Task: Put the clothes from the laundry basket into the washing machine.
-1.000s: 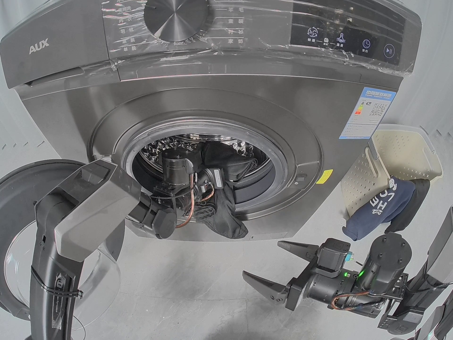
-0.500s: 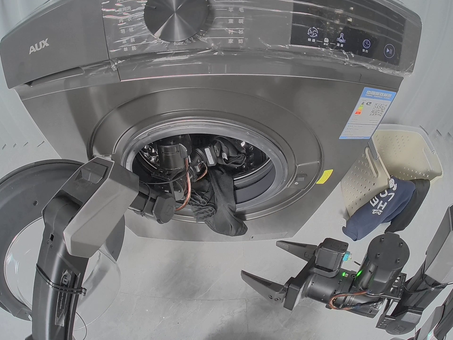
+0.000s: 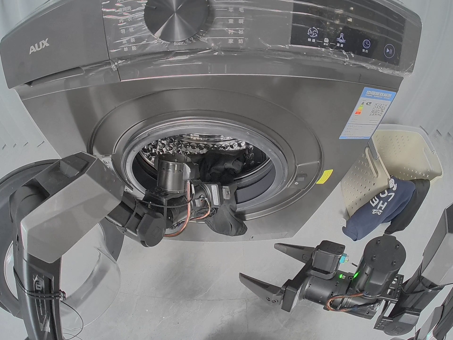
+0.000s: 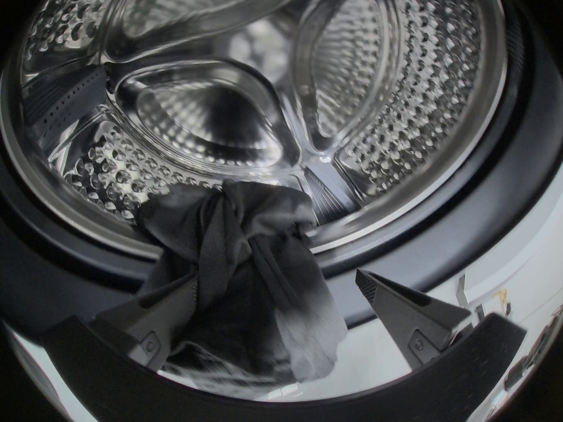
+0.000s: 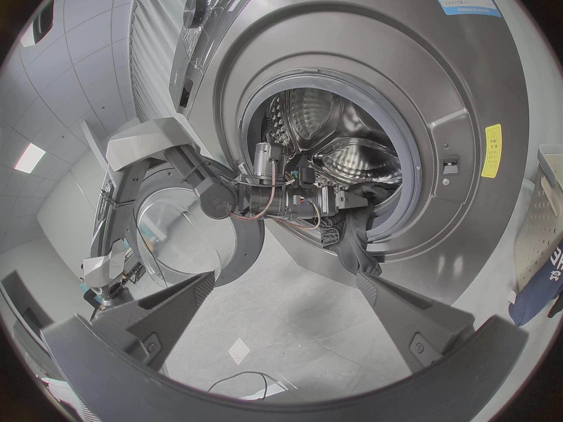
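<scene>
1. Clothing at the machine's mouth: a black garment (image 4: pixel 234 247) lies bunched over the lower edge of the washing machine's (image 3: pixel 198 95) round opening. One part rests inside on the front lip of the drum (image 4: pixel 205 118), and the other hangs down the outer front panel.
2. The left gripper (image 4: pixel 275 279) sits at that same lower edge, pointing into the drum. Its jaws stand wide apart with the garment lying between them. Cloth covers the tip of one finger, and the other finger is bare.
3. Behind the garment, the drum is shiny perforated steel with raised paddles.
4. The machine's door (image 5: pixel 176 235) hangs swung open at the machine's left side, beside the left arm.
5. The right gripper (image 3: pixel 258 262) hovers low over the grey floor (image 3: pixel 188 279), in front of the machine's lower right corner and well apart from the opening. Its jaws are spread wide and are empty.
6. The laundry basket (image 3: pixel 410 152), cream and perforated, stands just beside the machine's right side. A navy sweatshirt (image 3: pixel 382 206) with white lettering spills over its front rim. A darker garment (image 3: pixel 415 199) lies touching the sweatshirt at the basket's right edge.
7. Along the machine's top edge, a round metal dial (image 3: pixel 175 11) sits under clear plastic film (image 3: pixel 264 48).
</scene>
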### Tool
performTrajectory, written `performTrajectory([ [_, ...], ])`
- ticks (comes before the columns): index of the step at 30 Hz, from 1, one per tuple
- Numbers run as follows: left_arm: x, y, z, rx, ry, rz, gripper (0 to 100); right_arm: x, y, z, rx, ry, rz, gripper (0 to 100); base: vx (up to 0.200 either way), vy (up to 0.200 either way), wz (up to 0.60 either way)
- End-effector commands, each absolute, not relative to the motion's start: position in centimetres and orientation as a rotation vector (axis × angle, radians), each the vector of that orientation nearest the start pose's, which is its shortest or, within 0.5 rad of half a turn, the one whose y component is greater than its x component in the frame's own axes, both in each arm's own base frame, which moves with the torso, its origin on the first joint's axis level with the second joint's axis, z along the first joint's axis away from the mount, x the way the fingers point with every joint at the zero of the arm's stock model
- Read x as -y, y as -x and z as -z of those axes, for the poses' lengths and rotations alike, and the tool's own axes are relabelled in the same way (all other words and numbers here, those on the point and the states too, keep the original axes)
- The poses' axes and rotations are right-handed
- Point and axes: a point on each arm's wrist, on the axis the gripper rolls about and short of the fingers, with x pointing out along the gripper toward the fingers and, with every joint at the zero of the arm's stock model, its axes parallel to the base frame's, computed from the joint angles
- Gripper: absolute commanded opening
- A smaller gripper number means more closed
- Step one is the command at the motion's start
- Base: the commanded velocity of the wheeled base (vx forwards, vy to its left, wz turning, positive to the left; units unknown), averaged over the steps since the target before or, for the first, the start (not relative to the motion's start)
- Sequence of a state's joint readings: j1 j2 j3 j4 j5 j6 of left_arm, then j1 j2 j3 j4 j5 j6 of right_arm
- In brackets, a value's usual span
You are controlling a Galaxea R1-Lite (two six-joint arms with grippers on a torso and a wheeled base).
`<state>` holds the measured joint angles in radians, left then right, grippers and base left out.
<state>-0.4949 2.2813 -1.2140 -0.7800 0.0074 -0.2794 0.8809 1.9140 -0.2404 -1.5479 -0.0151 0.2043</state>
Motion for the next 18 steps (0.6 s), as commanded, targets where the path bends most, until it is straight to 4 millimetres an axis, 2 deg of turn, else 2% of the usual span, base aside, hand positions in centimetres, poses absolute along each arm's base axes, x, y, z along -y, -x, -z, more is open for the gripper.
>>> performTrajectory([
  [1,21.6,-38.3,-7.5,-0.373,0.168,0.453,100,-20.1,-16.5,-8.7,-0.209,-0.132,-0.852,100,0.000,0.000,0.00],
  [6,21.6,-38.3,-5.8,-0.408,0.099,0.449,100,-20.1,-16.5,-8.7,-0.206,-0.134,-0.851,100,0.000,0.000,0.00],
  [10,21.4,-39.1,-5.0,-0.411,0.088,0.402,100,-20.3,-16.7,-9.3,-0.179,-0.147,-0.854,100,0.000,0.000,0.00],
  [11,21.3,-39.2,-5.0,-0.409,0.088,0.399,0,-20.4,-16.8,-9.4,-0.174,-0.150,-0.855,100,0.000,0.000,0.00],
  [18,21.7,-40.0,-6.0,-0.351,0.106,0.392,0,-20.5,-16.9,-9.5,-0.167,-0.155,-0.856,100,0.000,0.000,0.00],
])
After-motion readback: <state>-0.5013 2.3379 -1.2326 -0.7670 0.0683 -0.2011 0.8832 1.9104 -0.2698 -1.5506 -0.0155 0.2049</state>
